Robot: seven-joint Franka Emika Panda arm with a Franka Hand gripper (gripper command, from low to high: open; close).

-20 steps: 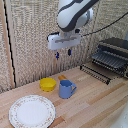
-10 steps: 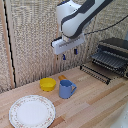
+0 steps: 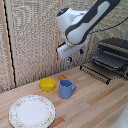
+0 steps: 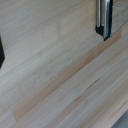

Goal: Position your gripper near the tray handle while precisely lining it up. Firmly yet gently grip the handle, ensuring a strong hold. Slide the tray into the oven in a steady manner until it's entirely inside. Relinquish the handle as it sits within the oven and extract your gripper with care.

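**Tool in the air, apart from the pulled-out rack**

White boxy tool (image 3: 70, 55) with short dark blue-tipped fingers, on a bulky white and dark grey arm, hangs above the light wooden table (image 3: 95, 102), holding nothing. Fingers are well apart, plainly open.

Small boxy black and silver toaster oven (image 3: 113, 52) sits at the exterior view's right, far side of the table. Flat black wire rack of thin parallel bars (image 3: 102, 64) sticks out of its front. Thin dark bar handle along the rack's front edge (image 3: 94, 74) faces the exterior view's left, well apart from the tool.

Near the table's middle: blue mug (image 3: 66, 89), yellow round bowl (image 3: 48, 84) just to its left, small orange item (image 3: 62, 77) behind them. Round patterned white plate (image 3: 32, 111) at near left.

Wrist view: mostly bare wooden table (image 4: 60, 75), two dark fingers (image 4: 104, 20), at the left edge and the top right.
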